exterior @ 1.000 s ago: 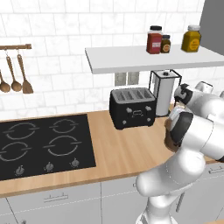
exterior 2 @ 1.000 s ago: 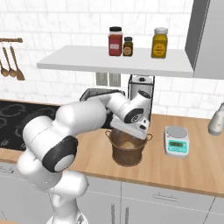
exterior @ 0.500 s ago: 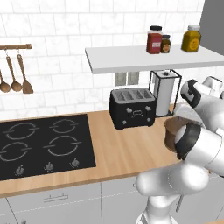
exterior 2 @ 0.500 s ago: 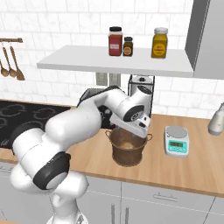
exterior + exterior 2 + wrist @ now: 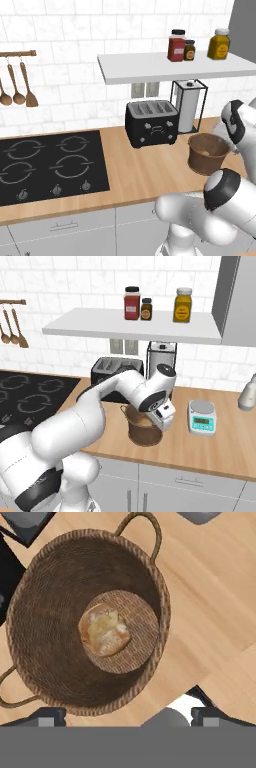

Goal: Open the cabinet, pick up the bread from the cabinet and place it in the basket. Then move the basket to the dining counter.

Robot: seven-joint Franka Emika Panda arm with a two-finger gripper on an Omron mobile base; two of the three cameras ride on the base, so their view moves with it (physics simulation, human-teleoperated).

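The bread [image 5: 104,629], a small round golden-brown bun, lies on the flat woven bottom of the basket [image 5: 60,567], a little off centre, with the dark wicker wall rising all round it. The basket [image 5: 207,154] stands upright on the wooden worktop [image 5: 135,170], to the right of the black toaster [image 5: 151,123] and in front of the paper towel holder [image 5: 189,106]; seen from the right base camera the basket [image 5: 142,431] sits between the toaster [image 5: 111,367] and the small kitchen scale [image 5: 202,417], apart from both. In the hand view two thin hoop handles curve out from opposite sides of the rim. The gripper [image 5: 125,716] hangs above the basket's mouth looking straight down into it; its two dark fingertips [image 5: 47,716] show at the lower edge, set wide apart and clear of the rim, with nothing between them, so the fingers are spread and hold nothing. From the right base camera the white hand [image 5: 162,412] is just over the basket's right rim and covers part of it. The black four-burner hob [image 5: 47,165] lies well to the left on the same worktop. On the white shelf [image 5: 170,67] above stand a red jar [image 5: 176,46], a small dark jar [image 5: 189,50] and a yellow-filled jar [image 5: 220,44]. Wooden spoons [image 5: 19,92] hang on the tiled wall at the far left
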